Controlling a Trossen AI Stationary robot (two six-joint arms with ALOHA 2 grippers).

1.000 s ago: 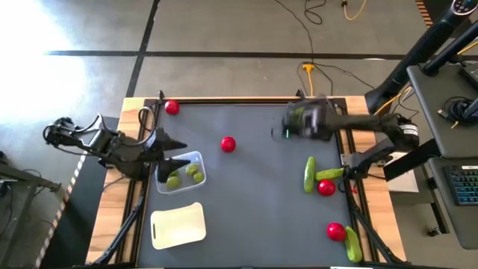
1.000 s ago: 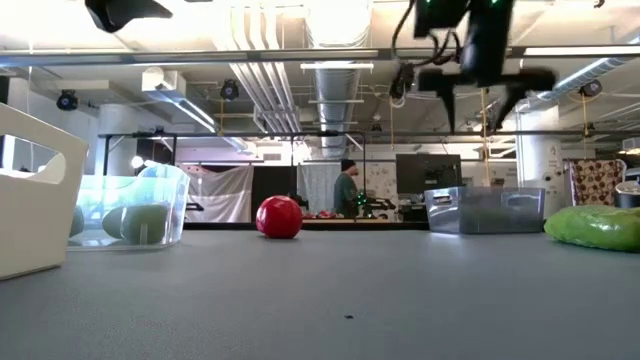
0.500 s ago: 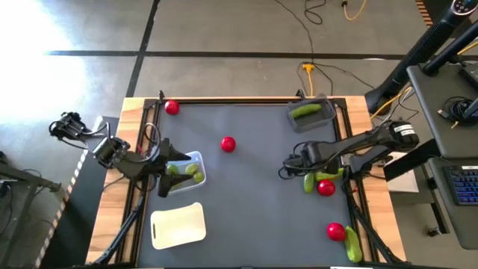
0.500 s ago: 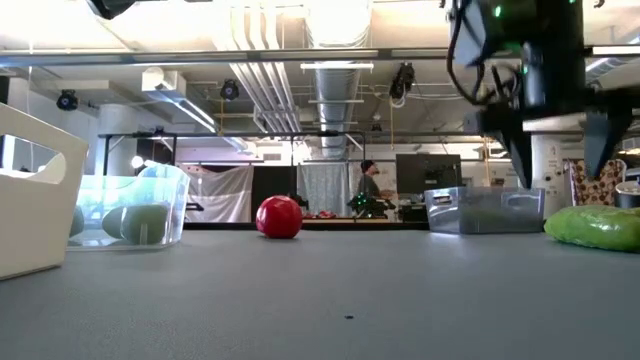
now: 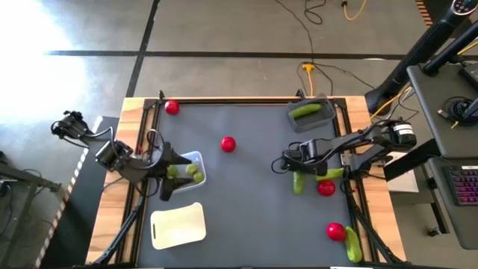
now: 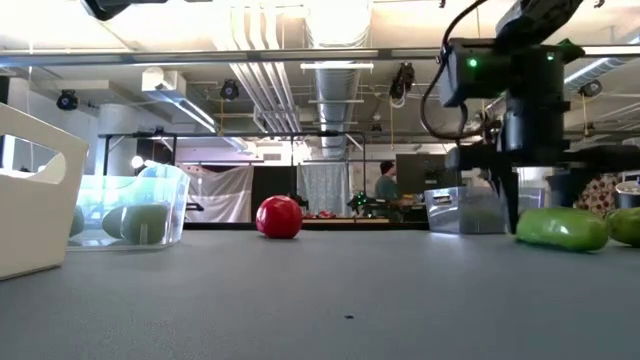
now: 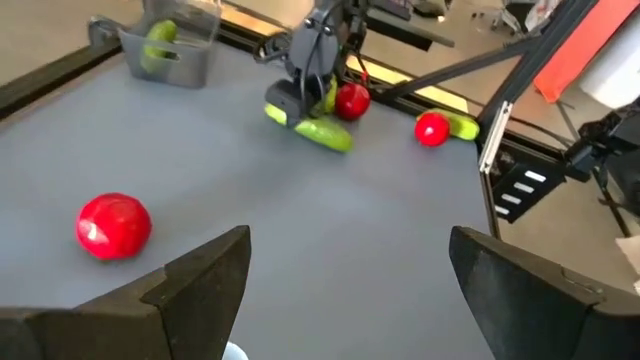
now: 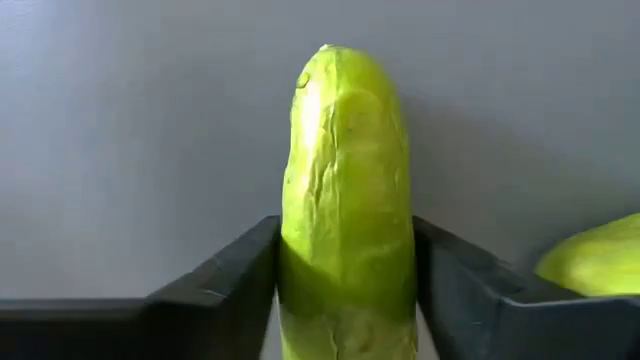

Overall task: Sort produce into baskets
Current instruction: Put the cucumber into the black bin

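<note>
My right gripper (image 5: 296, 170) is low over the table's right half, shut on a bright green cucumber (image 5: 299, 182); it also shows in the low view (image 6: 560, 228). Beside it lie a second cucumber (image 5: 329, 173) and a red tomato (image 5: 326, 187). My left gripper (image 5: 172, 175) is open and empty above the clear basket (image 5: 196, 159), which holds olive-green limes (image 5: 194, 173). The dark grey basket (image 5: 323, 117) at the far right holds one cucumber (image 5: 305, 112). The cream-white basket (image 5: 178, 226) stands near the front left. My right gripper pinches the cucumber's two long sides (image 8: 345, 285) between its two fingers (image 8: 225, 285), near the cucumber's far end. The fingers come nearly straight down from above and lie across it. The cucumber lies level on the table, its free end toward the near edge.
Tomatoes lie at the far left corner (image 5: 172, 107), mid-table (image 5: 228, 144) and near the front right (image 5: 335, 232), the last beside another cucumber (image 5: 352, 245). The table's middle and front centre are bare. A person stands in the room beyond (image 6: 386, 185).
My right gripper has gone from above the dark grey basket toward the near edge, come down and shut on the cucumber, which has slid a little toward the table's left and turned slightly. My left gripper has drawn a little toward the near edge over the clear basket.
</note>
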